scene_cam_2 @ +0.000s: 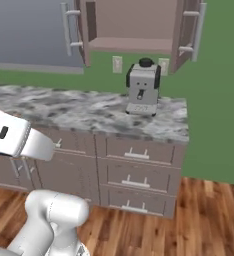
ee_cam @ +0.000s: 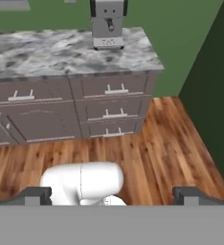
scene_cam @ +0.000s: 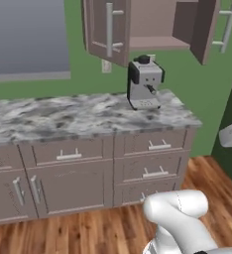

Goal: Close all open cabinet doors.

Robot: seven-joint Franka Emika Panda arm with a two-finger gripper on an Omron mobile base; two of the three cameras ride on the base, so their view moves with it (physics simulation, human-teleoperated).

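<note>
While you look from the left base view, you see the two tall mauve-brown wooden cabinet doors of the upper wall cabinet standing open: the left cabinet door (scene_cam: 108,31) and the right cabinet door (scene_cam: 213,30), each with a long vertical silver bar handle. Between them the cabinet's inside shelf (scene_cam: 155,43) is exposed. Under it, a grey and black coffee machine (scene_cam: 145,82) stands upright on the grey marbled stone countertop (scene_cam: 63,116), near its right end. Below the countertop you find the mauve-brown low drawer fronts (scene_cam: 157,144) with short horizontal handles. The floor is brown wooden planks (ee_cam: 166,139). In the hand view, the gripper (ee_cam: 112,197) has its two dark fingertips (ee_cam: 37,195) spread wide apart, holding nothing, well away from the doors.
</note>
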